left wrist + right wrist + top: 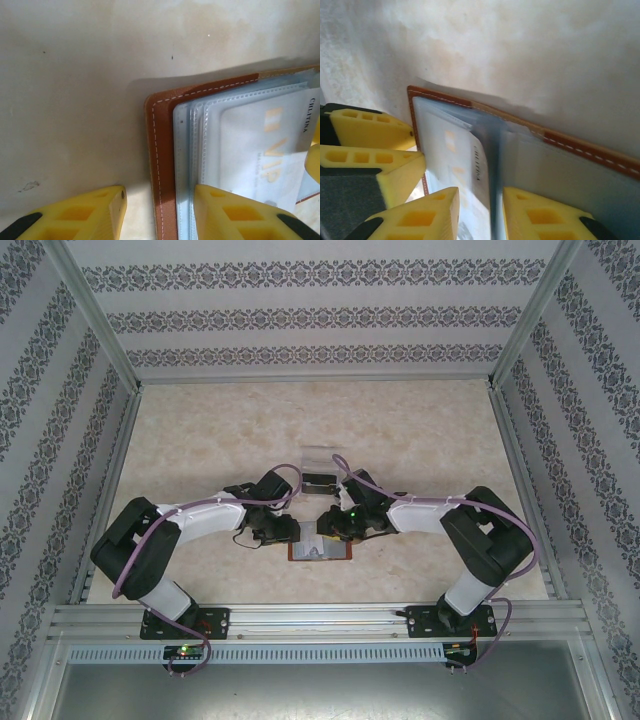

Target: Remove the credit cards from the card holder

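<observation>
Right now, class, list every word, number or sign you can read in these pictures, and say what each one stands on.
"VIP": large pale gold letters on the pale grey plastic card inside the open reddish-brown leather wallet.
Small dark word along that card's edge, starting with "C": too blurred to read with certainty in either wrist view.
Faint line beneath "VIP": too small to read.
No other text can be read.
</observation>
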You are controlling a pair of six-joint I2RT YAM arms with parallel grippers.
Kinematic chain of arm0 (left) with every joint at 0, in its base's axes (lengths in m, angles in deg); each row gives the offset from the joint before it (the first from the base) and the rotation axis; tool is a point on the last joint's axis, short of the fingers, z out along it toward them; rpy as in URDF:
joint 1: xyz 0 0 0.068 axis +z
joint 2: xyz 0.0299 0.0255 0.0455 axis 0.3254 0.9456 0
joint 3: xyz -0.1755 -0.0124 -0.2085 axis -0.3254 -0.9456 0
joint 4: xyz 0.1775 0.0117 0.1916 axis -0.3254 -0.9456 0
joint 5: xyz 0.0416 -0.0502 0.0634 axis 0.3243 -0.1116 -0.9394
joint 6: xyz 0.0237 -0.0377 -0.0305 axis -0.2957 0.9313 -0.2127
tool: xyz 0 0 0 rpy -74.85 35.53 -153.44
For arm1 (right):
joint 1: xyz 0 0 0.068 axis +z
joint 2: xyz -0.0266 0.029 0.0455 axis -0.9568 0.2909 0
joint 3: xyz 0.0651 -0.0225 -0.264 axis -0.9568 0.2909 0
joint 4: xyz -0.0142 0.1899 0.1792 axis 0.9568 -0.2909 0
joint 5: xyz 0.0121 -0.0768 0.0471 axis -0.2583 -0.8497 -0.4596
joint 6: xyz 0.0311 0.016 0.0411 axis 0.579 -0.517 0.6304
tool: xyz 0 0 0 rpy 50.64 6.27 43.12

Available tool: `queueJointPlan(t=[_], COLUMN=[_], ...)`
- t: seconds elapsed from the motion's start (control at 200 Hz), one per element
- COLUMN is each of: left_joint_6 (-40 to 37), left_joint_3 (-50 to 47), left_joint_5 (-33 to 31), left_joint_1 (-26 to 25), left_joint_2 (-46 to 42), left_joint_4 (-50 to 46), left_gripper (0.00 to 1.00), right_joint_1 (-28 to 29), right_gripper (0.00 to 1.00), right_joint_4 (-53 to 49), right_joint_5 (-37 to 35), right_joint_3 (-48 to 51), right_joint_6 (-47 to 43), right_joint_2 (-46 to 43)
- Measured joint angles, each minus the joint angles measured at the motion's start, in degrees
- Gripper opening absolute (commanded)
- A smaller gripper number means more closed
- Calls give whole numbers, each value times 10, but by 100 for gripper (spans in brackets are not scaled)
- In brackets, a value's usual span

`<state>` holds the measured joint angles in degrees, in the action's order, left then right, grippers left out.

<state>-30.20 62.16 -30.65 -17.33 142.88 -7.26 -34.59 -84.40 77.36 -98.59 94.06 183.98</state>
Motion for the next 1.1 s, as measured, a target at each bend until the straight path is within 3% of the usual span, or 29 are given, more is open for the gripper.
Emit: queueJointPlan(t=[0.33, 0.775, 1.099], left_joint_6=[1, 0, 0], left_joint_3=[-1, -1, 4], left_joint_5=[0, 0, -3], left_joint_1=[0, 0, -6], left_joint_2=[0, -1, -3], left_joint_4=[1, 0, -3], left_gripper=[42, 42, 43], right_joint_1=[12, 14, 14], right_gripper=[28, 12, 10], right_joint_4=[-8, 44, 48], right_joint_5=[-7, 1, 3], right_joint_3=[0, 8, 8], right_joint_6=[23, 46, 46], right_joint_2=[-7, 13, 13])
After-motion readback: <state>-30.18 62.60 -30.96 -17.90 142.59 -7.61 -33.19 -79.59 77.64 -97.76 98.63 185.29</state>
